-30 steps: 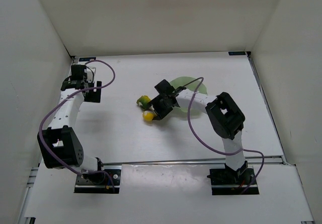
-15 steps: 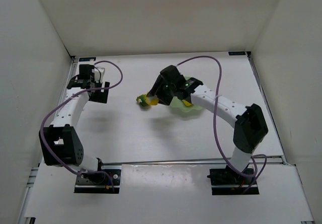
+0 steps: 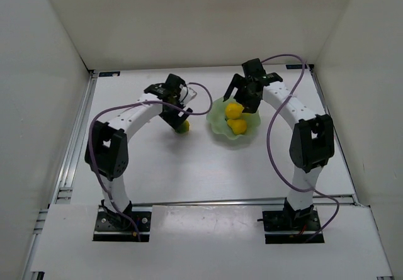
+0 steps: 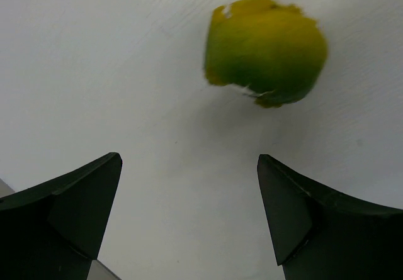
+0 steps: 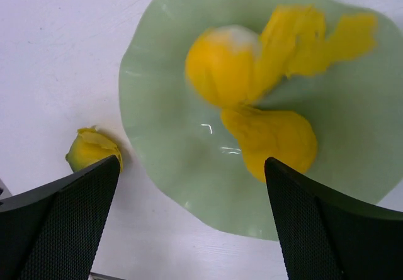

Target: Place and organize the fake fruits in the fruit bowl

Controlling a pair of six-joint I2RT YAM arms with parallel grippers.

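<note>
Left gripper [image 4: 189,167] (spread, like the right gripper [image 5: 192,167]) has swung over the round green-and-orange plastic fruit [image 4: 267,50] near the scalloped mint-green bowl [image 5: 151,129].

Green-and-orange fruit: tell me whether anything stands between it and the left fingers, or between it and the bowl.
Nothing visible does. The green-and-orange fruit lies on bare table just beyond the left gripper, its fingers open, and only bare table separates it from the fruit bowl.
</note>
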